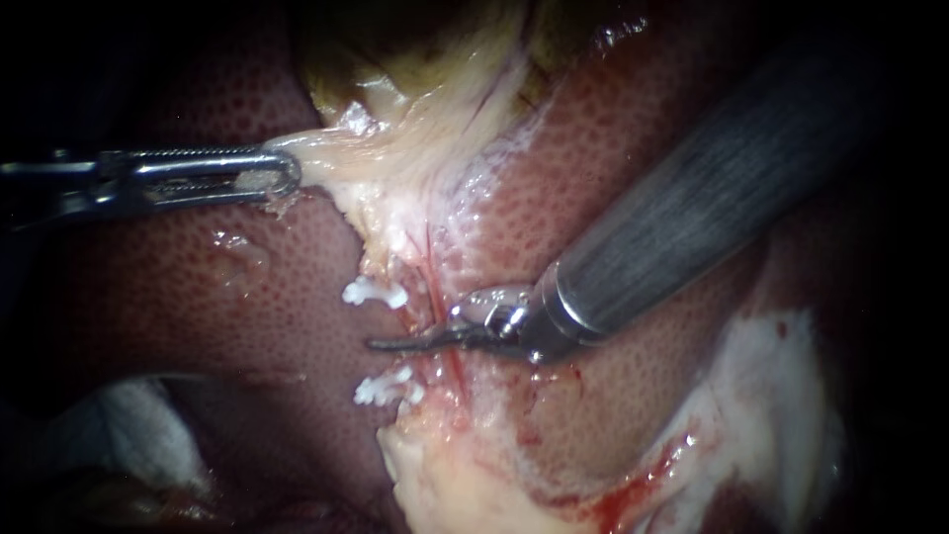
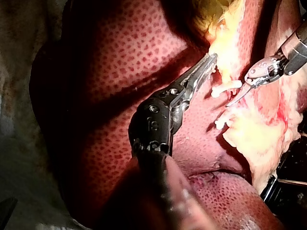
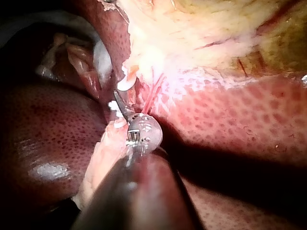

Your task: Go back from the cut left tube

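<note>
At 9 o'clock, left instrument [image 1: 285, 178], shaft cut off by the edge, jaws clamped on pale gallbladder [image 1: 395, 148] tissue. Centre: upper clip [image 1: 376, 293], lower clip [image 1: 386, 389], left tube cut ends hard to make out between. From 2 o'clock, right instrument [image 1: 395, 343], blades closed, empty, tip between clips.

A small marking, like "IS", can be seen on the left instrument's wrist.
</note>
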Robot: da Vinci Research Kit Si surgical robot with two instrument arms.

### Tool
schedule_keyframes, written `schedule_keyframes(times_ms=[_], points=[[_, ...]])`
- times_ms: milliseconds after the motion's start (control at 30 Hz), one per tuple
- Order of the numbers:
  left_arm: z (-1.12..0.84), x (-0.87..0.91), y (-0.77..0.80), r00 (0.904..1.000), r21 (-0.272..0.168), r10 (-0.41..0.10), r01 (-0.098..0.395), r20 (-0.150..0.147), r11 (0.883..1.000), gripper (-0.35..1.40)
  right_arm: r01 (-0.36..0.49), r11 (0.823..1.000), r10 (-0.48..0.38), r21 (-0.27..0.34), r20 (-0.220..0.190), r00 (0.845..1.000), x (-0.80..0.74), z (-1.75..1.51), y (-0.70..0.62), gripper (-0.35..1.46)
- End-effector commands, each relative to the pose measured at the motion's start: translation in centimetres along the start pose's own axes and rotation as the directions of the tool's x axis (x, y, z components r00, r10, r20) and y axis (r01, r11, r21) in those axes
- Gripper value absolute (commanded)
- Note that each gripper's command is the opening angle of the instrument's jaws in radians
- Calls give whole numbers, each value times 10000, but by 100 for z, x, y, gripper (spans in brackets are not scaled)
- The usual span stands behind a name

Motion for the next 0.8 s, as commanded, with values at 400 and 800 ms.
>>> schedule_keyframes(times_ms=[400,800], points=[[1,-1,0,10000,2,7,-7,-1,10000,-35,-14,9999,6,-170,-455,9990,3,4,0,69],[0,-1,0,10000,3,7,-7,-1,10000,-35,540,9985,-546,-118,-551,9970,0,-1,-3,133]])
